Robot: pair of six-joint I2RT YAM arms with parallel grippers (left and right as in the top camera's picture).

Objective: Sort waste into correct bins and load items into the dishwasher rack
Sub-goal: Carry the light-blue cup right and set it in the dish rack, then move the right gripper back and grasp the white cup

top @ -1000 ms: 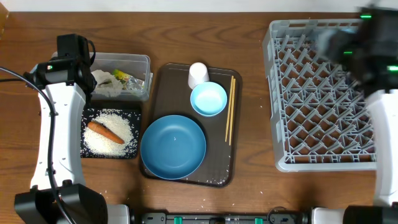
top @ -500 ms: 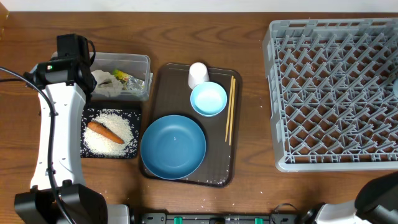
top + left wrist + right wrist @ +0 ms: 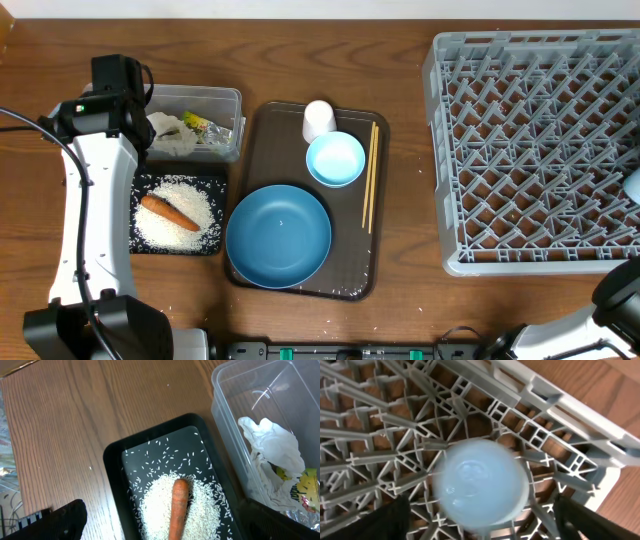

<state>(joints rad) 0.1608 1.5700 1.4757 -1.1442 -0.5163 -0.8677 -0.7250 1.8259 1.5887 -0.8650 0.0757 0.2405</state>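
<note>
Presently we have our left gripper point(image 3: 165, 519) spread wide and holding nothing, hanging over the black tray point(image 3: 178, 176) near the left edge of the tabletop point(image 3: 400, 40). Loose white rice point(image 3: 192, 228) is heaped in that tray, and the carrot point(image 3: 168, 211) lies on top of the heap. Just beyond the tray's far side stands the clear tub point(image 3: 195, 93), holding crumpled white paper point(image 3: 170, 137) with the yellow-green packet point(image 3: 203, 127) beside it.

Midway along the tabletop's near edge lies the brown serving tray point(image 3: 265, 140). A white cup point(image 3: 318, 120) stands at its far edge, with the light-blue bowl point(image 3: 335, 159) just in front of it. The blue plate point(image 3: 278, 236) sits at its near-left corner, rim reaching over the tray's left edge, and the chopsticks point(image 3: 371, 175) lie along its right edge.

The dishwasher rack point(image 3: 520, 150) takes up the right edge of the tabletop as far as the far-right corner. Our right gripper point(image 3: 482, 510) is over a corner of the rack, fingers point(image 3: 390, 520) parted widely to either side of a pale-blue round dish point(image 3: 480, 485) among the pegs. A gap shows on each side, so we grip nothing. The dish is blurred, and we cannot tell whether it is a cup or a bowl.
</note>
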